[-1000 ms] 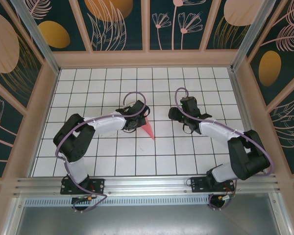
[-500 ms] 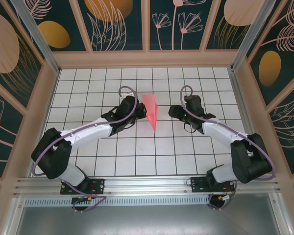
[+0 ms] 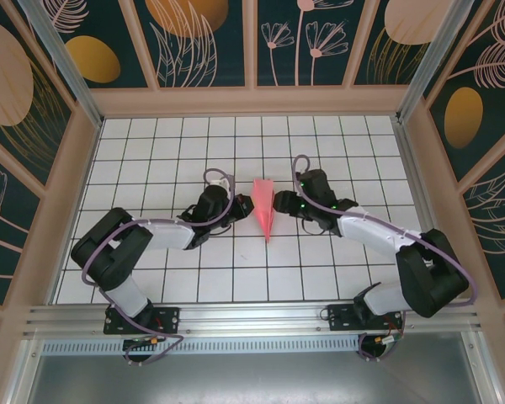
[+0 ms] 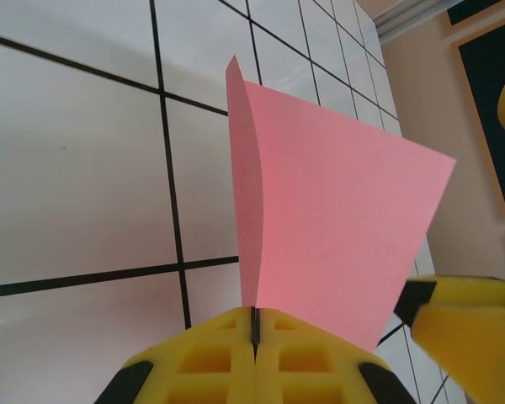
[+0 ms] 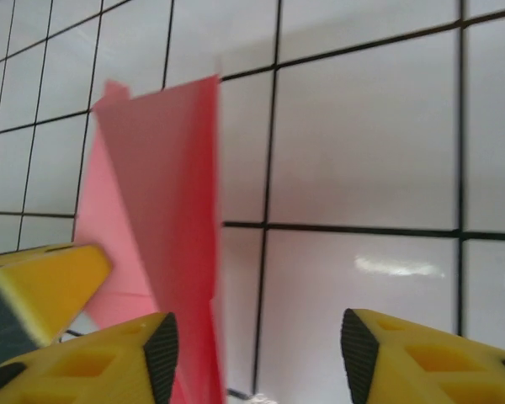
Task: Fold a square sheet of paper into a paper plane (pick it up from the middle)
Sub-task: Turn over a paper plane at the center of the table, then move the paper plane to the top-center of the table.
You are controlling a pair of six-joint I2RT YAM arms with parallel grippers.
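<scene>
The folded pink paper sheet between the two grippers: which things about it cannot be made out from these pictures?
Top view: the folded pink paper sheet is too small to count its folds.
Left wrist view: its lower edge is hidden behind the shut left gripper.
Right wrist view: it is blurred and cut off by the bottom edge; contact with the open right gripper is unclear.

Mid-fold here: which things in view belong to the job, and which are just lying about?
Part of the job:
- folded pink paper, pinched in the shut left hand
- right hand, open, at the paper's other side

Just there:
- white tiled table
- leaf-patterned walls
- metal rail at the near edge
</scene>
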